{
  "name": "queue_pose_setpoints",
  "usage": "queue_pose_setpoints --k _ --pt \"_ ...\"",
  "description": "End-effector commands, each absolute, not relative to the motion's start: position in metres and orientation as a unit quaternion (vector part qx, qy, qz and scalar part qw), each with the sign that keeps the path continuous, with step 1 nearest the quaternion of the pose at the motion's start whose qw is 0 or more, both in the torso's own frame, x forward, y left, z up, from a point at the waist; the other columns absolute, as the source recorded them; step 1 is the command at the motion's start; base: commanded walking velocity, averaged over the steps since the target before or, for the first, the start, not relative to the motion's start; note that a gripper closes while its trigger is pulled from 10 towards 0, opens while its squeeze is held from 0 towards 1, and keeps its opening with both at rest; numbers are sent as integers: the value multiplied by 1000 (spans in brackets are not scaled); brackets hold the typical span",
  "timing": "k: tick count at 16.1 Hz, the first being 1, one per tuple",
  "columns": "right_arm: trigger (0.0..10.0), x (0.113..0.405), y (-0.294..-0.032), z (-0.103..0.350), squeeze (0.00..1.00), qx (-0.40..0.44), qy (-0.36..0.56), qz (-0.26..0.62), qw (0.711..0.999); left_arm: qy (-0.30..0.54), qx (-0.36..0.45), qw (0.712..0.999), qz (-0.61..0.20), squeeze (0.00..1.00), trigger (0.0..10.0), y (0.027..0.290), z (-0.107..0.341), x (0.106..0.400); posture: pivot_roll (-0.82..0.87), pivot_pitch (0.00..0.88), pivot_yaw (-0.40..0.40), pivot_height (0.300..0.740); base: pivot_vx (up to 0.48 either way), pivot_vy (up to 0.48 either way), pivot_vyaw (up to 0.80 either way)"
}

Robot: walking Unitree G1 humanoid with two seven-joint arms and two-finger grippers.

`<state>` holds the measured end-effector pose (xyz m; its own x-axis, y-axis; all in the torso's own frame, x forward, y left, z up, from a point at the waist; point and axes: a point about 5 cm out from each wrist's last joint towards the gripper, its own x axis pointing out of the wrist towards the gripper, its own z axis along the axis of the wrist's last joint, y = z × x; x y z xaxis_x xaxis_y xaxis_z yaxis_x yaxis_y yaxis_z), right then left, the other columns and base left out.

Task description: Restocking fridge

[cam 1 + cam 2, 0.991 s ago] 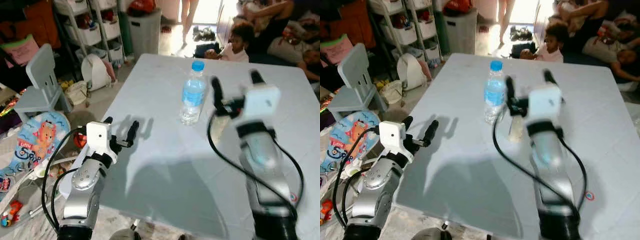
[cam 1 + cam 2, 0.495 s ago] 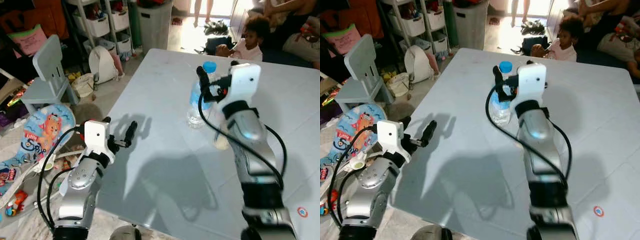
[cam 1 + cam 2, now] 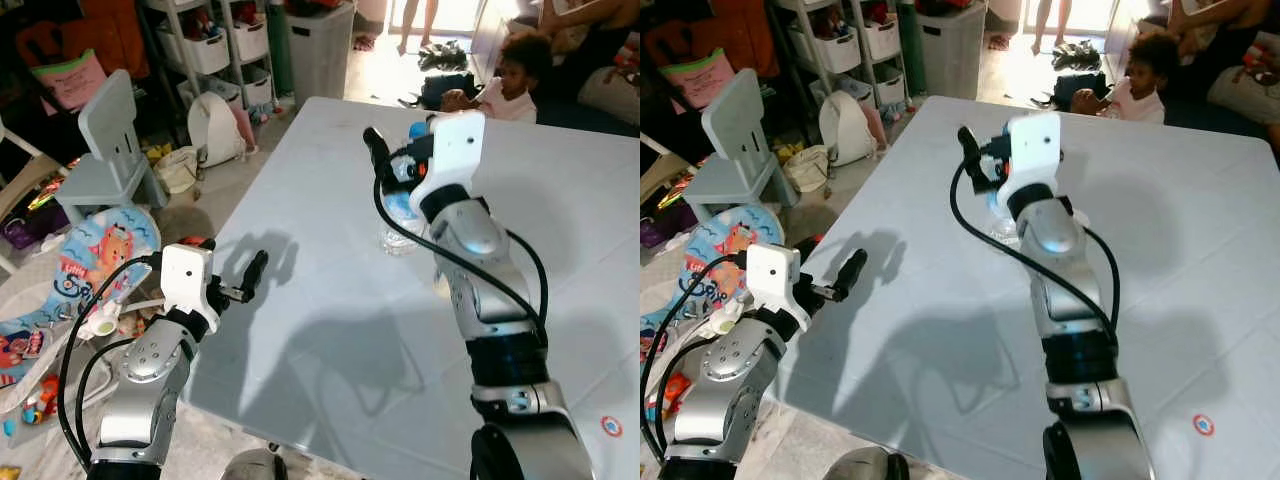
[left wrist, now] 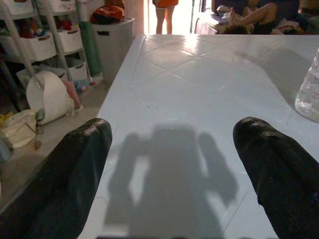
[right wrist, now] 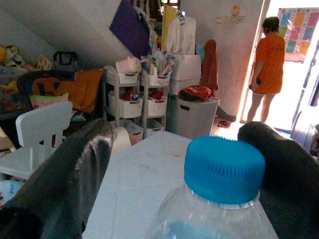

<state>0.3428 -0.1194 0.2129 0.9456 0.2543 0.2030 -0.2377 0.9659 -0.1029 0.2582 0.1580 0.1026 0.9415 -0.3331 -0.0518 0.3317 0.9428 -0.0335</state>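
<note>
Blue-capped and clear, the water bottle stood upright on the pale grey worktop, toward its far middle, and the right end effector had just closed the gap to it: a second before it was off to the bottle's right and short of it, half a second before it was drawing level, and now its two black fingers straddled the bottle's neck, one on each side of the cap. In the right wrist view the fingers stood wide apart with clear space only between the left finger and the cap, so the right end effector was released, around the bottle but not yet gripping it. That suggests the reach was done and the pick-up for the fridge was about to begin; the next need would likely be to close on the body or neck without tipping the bottle. The camera had also shifted as the robot leaned in. The left end effector hovered low over the near left edge of the worktop, its fingers spread wide and holding nothing, well apart from the bottle. People sat on the floor beyond the worktop.
</note>
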Motion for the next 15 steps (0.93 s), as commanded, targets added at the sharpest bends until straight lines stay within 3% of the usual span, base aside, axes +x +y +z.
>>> queue_pose_setpoints --k 1,6,15 --pt "0 346 -121 217 0 -48 -105 117 986 32 -7 985 -171 0 10000 159 104 257 56 0 46 740 0 0 0" --pt "0 350 -134 215 0 -48 -83 74 993 45 -5 983 -176 0 10000 157 100 257 50 0 45 740 0 0 0" --pt "0 349 -136 217 0 -47 -85 72 993 46 -6 982 -182 0 10000 153 99 258 48 0 41 740 0 0 0"
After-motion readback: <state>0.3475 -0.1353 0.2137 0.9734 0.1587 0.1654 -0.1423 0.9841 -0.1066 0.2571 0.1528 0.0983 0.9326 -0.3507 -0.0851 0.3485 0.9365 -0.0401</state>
